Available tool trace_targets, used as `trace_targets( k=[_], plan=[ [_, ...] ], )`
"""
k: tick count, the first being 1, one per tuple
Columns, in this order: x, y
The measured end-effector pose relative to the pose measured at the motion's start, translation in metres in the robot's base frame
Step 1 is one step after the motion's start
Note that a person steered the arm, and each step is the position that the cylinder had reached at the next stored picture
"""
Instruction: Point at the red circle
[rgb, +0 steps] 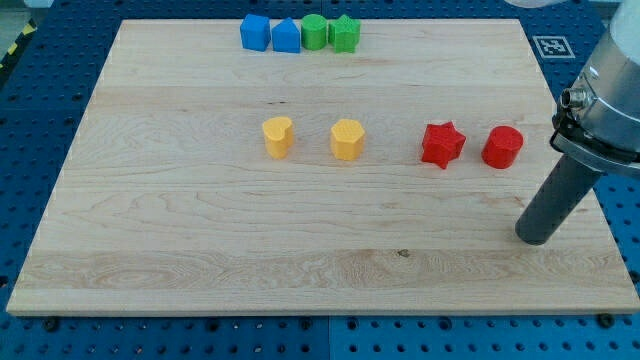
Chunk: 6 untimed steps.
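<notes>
The red circle (502, 147) stands at the view's right on the wooden board (200, 250), just right of a red star (442, 144). My tip (534, 239) rests on the board below and slightly right of the red circle, well apart from it. The dark rod rises from the tip toward the view's upper right.
A yellow heart (278, 137) and a yellow hexagon (347, 139) sit mid-board. Along the view's top edge stand a blue cube (255, 32), a blue triangular block (286, 36), a green circle (314, 32) and a green star (344, 33). The board's right edge is near my tip.
</notes>
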<state>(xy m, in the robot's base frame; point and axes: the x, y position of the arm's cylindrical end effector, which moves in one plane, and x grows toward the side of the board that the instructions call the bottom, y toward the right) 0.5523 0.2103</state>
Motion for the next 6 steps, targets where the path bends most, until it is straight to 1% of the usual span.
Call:
trace_targets(
  k=[1, 3, 4, 6],
  plan=[
    [-0.002, 0.001],
    [-0.038, 0.021],
    [-0.043, 0.021],
    [-0.084, 0.021]
  ],
)
